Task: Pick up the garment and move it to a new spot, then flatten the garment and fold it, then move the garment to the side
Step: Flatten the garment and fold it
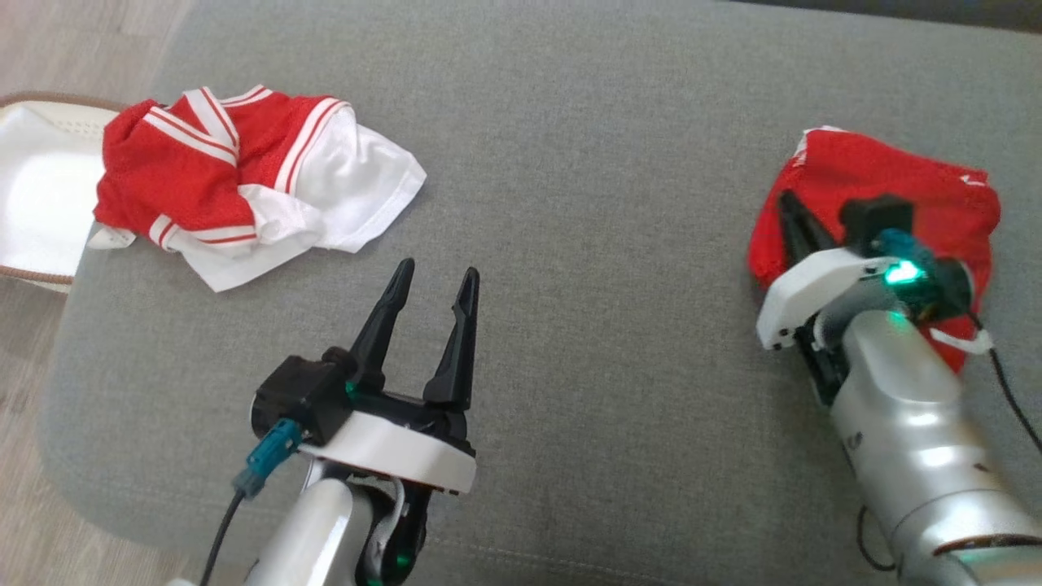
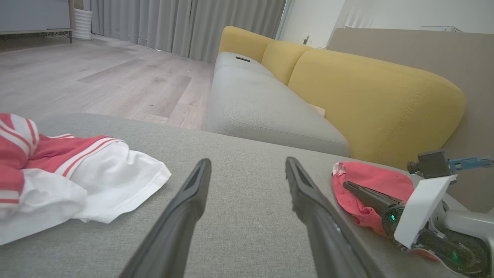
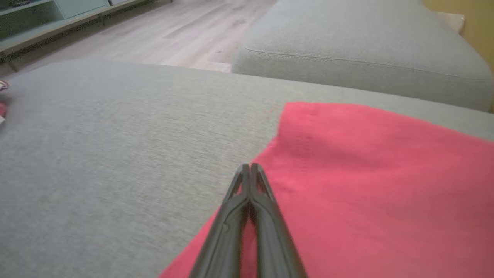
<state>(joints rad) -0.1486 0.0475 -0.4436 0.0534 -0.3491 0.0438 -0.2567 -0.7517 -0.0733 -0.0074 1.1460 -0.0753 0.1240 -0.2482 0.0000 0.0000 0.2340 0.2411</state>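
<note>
Right jaws closed at red garment (image 3: 366, 173) edge — bare cushion (image 3: 115, 154) beside.

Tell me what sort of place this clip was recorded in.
Most likely a living room, or a mock-up of one: a grey upholstered seat, a sofa with yellow back cushions beyond it, and long grey curtains hanging down to a wood-look floor.
</note>
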